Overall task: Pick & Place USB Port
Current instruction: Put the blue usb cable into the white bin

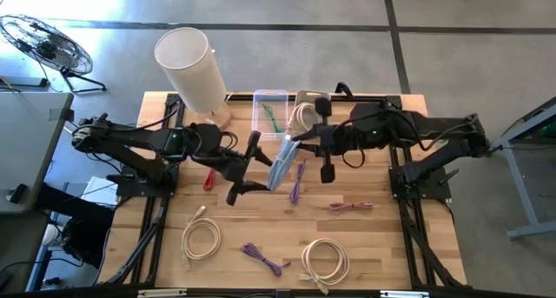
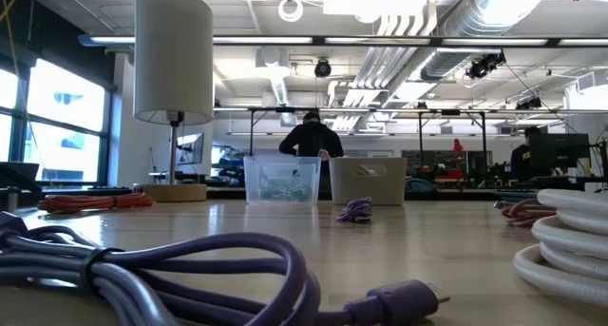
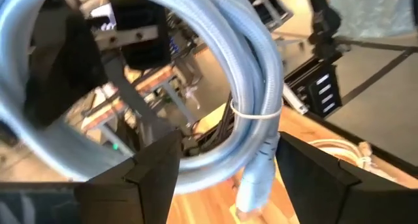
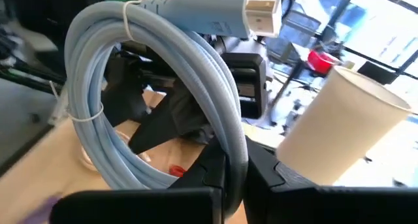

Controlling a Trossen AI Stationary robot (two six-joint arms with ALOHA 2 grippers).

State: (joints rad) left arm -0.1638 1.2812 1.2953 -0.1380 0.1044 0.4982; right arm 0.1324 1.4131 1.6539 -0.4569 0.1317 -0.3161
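Note:
A light blue USB cable (image 1: pixel 282 163), tied into a coil, hangs in the air above the table's middle between both grippers. My right gripper (image 1: pixel 301 146) reaches in from the table's right and is shut on the coil (image 4: pixel 170 74); the white-tipped plug (image 4: pixel 261 12) sticks out of the coil. My left gripper (image 1: pixel 265 169) comes from the left and is open. Its fingers (image 3: pixel 140 178) stand on either side of the coil (image 3: pixel 255 67), and a blue plug end (image 3: pixel 255 185) hangs between them. Neither gripper shows in the low view. My right gripper pinches the coil's bundled strands (image 4: pixel 228 142) between its two fingers, coming roughly level from the table's right. The fingers lie across the strands. The coil is lifted clear of the table. Whether my left gripper's fingers touch the coil, I cannot tell.
At the far edge stand a clear bin (image 1: pixel 270 111) with a green cable, a second bin (image 1: pixel 304 107) with a white cable, and a white lamp (image 1: pixel 191 68). Red (image 1: pixel 208 178), purple (image 1: pixel 297 181), pink (image 1: pixel 350 206) and white (image 1: pixel 201 239) cables lie on the wood.

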